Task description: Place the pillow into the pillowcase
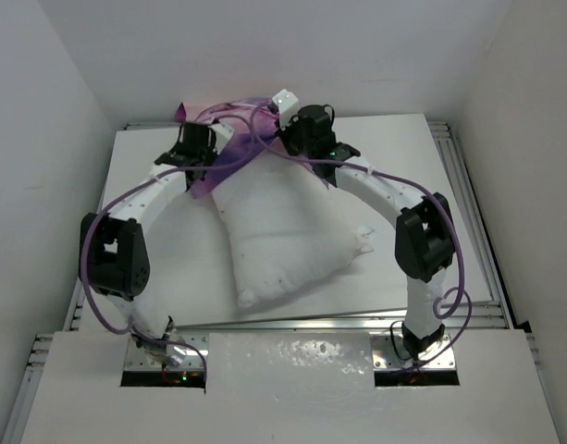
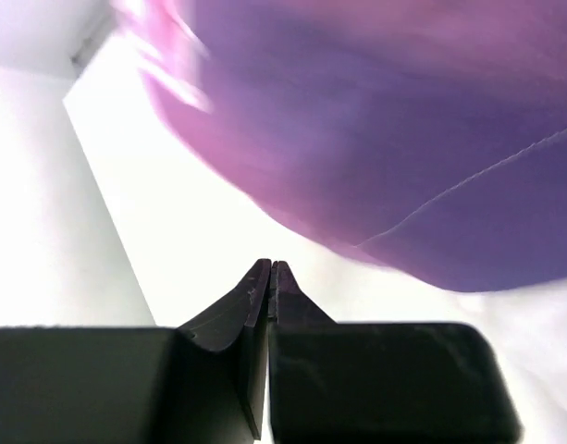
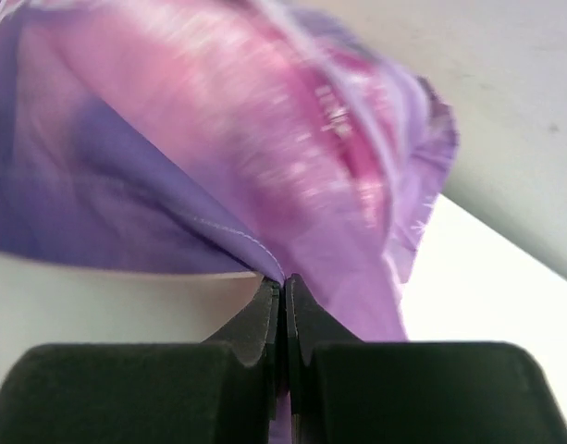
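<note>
Left wrist view: the left gripper (image 2: 270,276) has its black fingers pressed tip to tip. No cloth shows between them. The pillowcase (image 2: 403,139) hangs as a purple-pink sheet just above and beyond the tips, so this grip looks to have closed on nothing, though I cannot rule out a thin edge hidden lower in the fingers.

Seen from above, the pillow (image 1: 283,236) lies plump and white across the middle of the table (image 1: 186,254), slanting slightly from the far left to the near right. Its whole body is bare. The case sits bunched at the far end of the pillow, between the two wrists and lifted a little, and it overlaps only that far edge.

On the right, the right gripper (image 3: 283,289) is also closed. Here a stitched hem of the case runs straight into the tips and purple cloth shows below them, so it is pinching the fabric.

By my reading the task is at an early stage: one side of the case is gripped, and no part of the pillow is visibly inside it. What remains is to get hold of the left side, spread the mouth open and draw the case down over the whole length of the pillow.
</note>
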